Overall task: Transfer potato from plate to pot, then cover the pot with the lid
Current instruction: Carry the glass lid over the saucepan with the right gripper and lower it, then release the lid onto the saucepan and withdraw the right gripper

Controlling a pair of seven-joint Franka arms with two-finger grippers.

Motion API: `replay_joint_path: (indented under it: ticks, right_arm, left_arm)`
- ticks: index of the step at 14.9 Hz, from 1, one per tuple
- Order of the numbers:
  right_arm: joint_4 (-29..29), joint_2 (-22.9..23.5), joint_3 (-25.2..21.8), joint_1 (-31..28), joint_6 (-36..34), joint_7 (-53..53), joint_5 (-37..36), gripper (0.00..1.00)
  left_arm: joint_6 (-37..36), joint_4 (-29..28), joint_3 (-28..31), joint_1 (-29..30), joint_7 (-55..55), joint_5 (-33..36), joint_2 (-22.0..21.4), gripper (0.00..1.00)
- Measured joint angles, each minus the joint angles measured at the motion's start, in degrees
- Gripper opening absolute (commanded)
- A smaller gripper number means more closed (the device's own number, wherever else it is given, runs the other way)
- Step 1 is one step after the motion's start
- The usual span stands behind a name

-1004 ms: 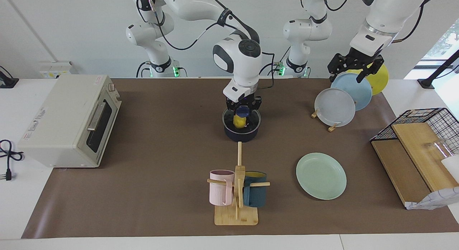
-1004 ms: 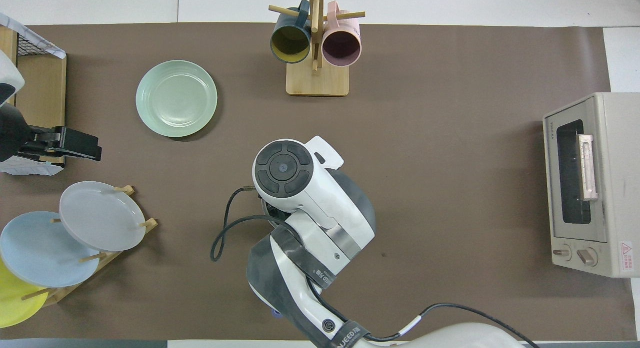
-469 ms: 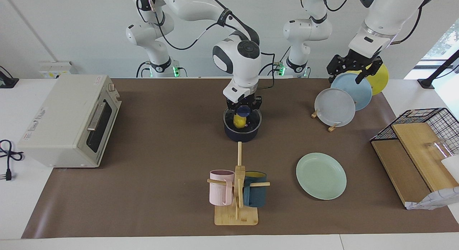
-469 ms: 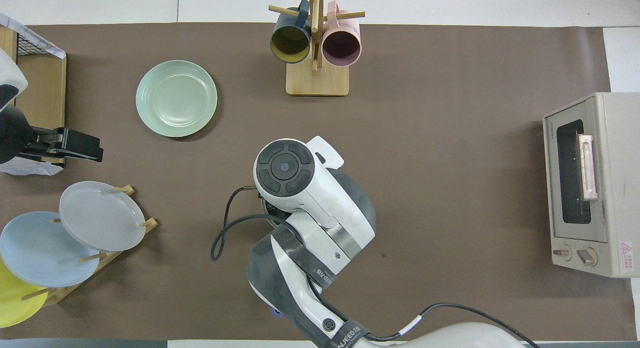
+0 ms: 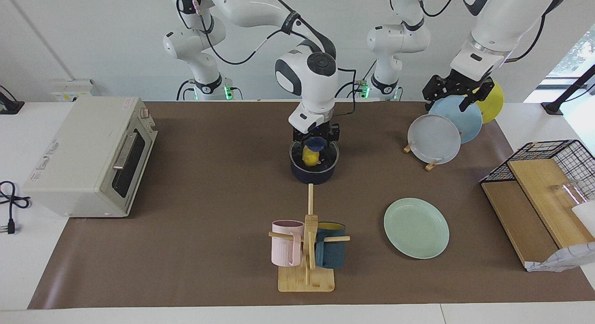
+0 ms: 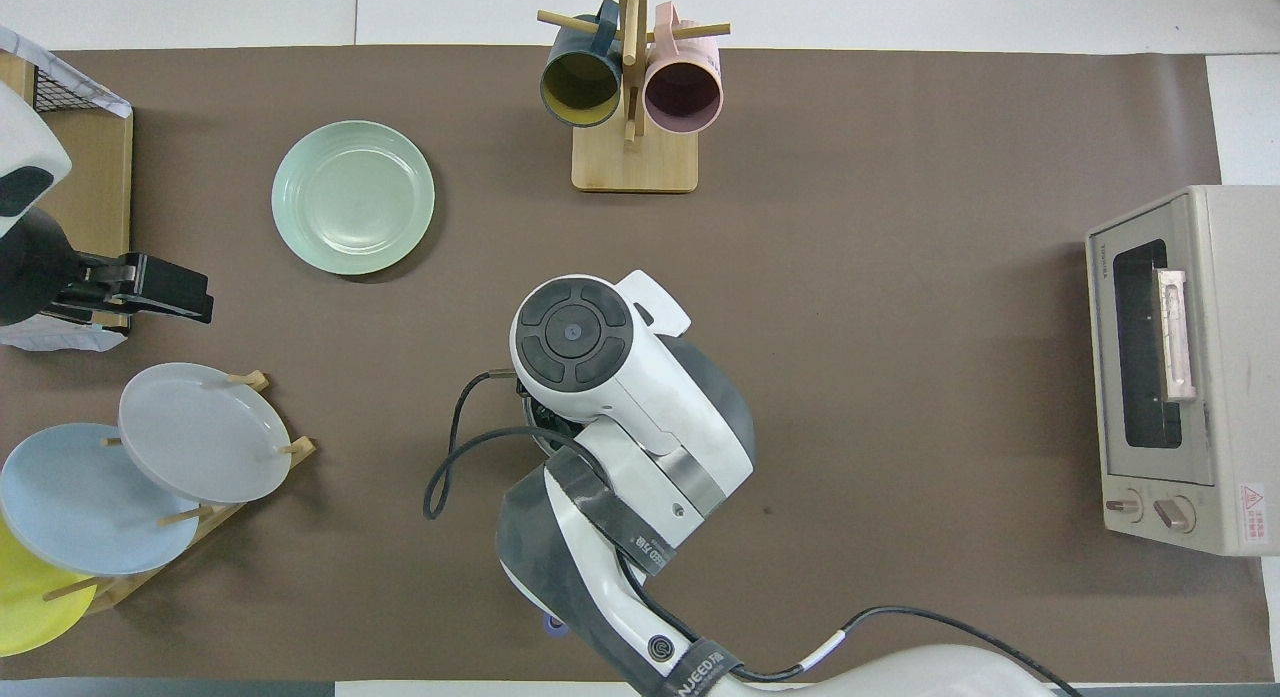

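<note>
One arm hides pot point(image 5: 312, 173) overhead | right hand point(image 5: 315, 140) fingers unclear | left hand point(image 5: 458, 92) apart

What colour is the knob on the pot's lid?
Blue. The knob sits at the centre of the clear lid on the pot, seen best in the facing view.

Right gripper point(image 5: 315, 139) lowered, wrist vertical; left gripper point(image 5: 458, 92) raised, fingers spread apart.

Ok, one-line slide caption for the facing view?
Right gripper over the lidded pot, potato inside; green plate empty; left gripper waiting above the plate rack.
</note>
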Motion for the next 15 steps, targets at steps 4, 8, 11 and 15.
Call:
replay_joint_path:
  ticks: [4,8,11,15]
  right_arm:
    - [2.67,-0.94,-0.54,-1.93,-1.37,-2.05,-1.75,1.0]
    - [9.03,-4.31,-0.86,-9.35,-11.55,-11.43,-2.21,1.0]
    - [10.09,-9.67,-1.01,-17.98,-19.04,-20.16,-2.14,1.0]
    - [10.01,-14.7,-1.25,-25.42,-29.23,-25.8,-2.11,1.0]
  left_arm:
    - [-0.16,0.04,0.0,0.22,-0.01,0.0,0.12,1.0]
    - [-0.38,0.05,0.01,0.46,-0.02,0.0,0.12,1.0]
    - [-0.54,0.05,0.03,0.6,-0.07,0.0,0.12,1.0]
    - [-0.57,0.08,0.03,1.42,-0.13,0.0,0.12,1.0]
